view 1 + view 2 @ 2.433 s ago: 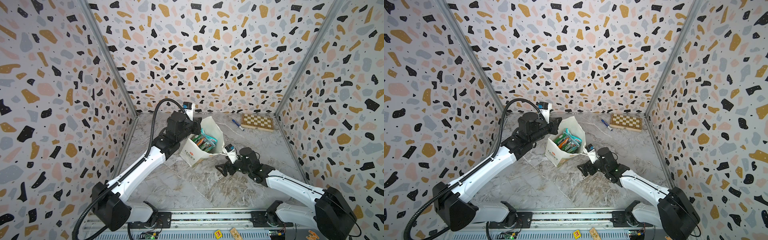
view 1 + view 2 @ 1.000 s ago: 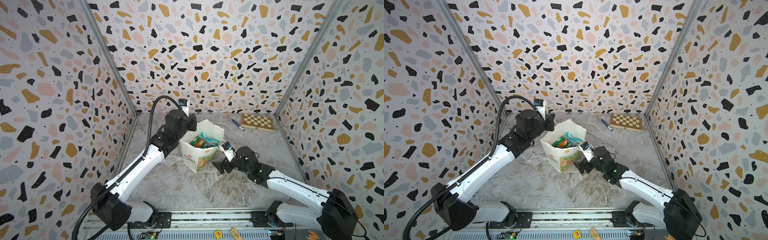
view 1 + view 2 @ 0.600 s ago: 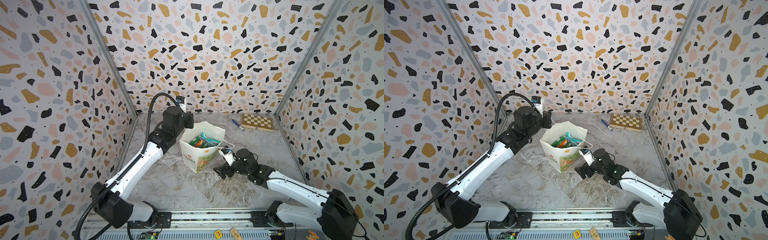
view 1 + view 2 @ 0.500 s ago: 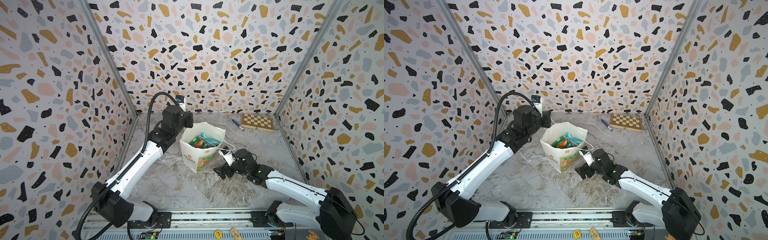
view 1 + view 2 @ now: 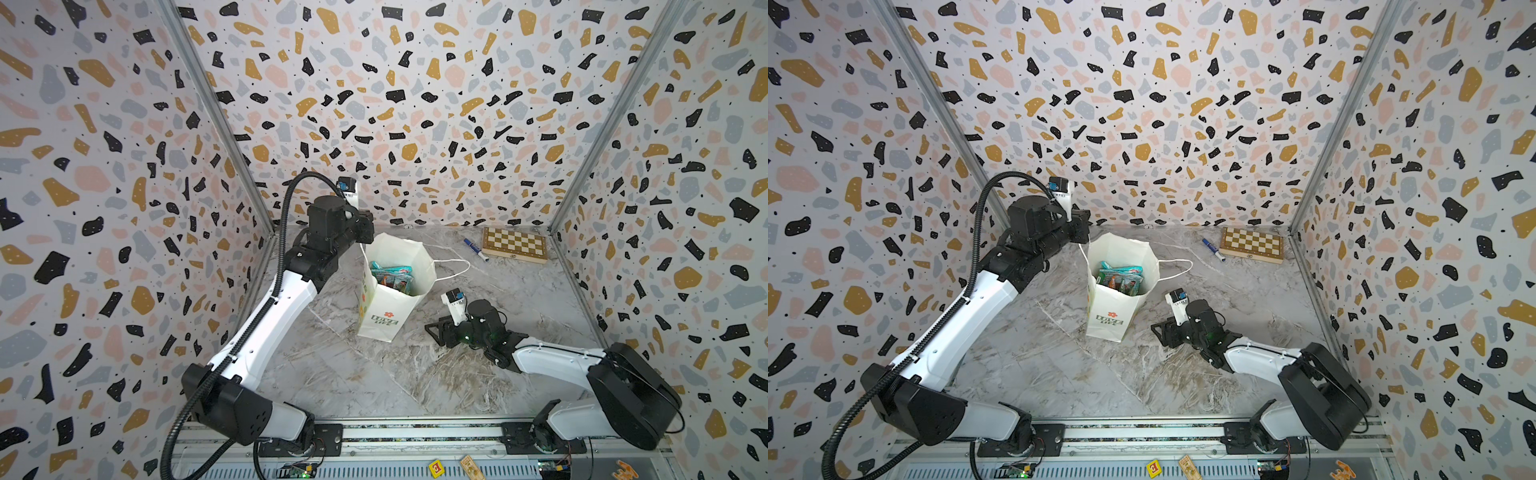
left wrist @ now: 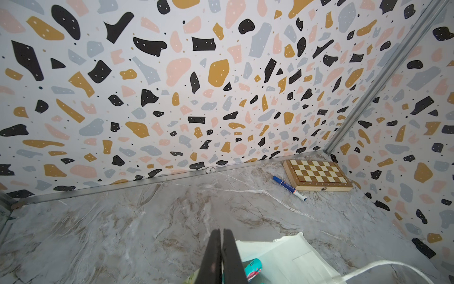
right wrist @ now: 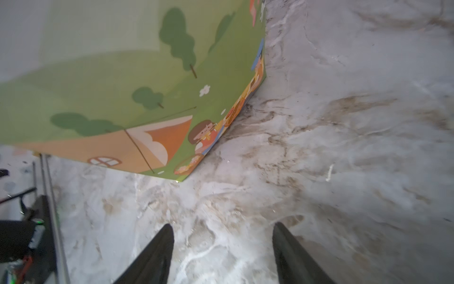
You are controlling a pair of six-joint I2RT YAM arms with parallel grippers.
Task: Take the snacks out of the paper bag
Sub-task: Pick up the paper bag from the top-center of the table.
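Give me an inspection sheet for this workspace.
Surface: marbled table, brownish streaks.
Job's things: bag upright, open; snacks inside it.
Clutter: chessboard and marker in the far right corner.
End effectors: left end effector shut at the bag's rim; right end effector open, empty, beside the bag.
Cables: black hose along left arm; bag's cord sticking out above the table.
Surroundings: terrazzo walls on three sides.

Bright, even light with soft shadows; edges bend wide-angle; the right wrist view is blurred around the paper bag (image 7: 98,86).
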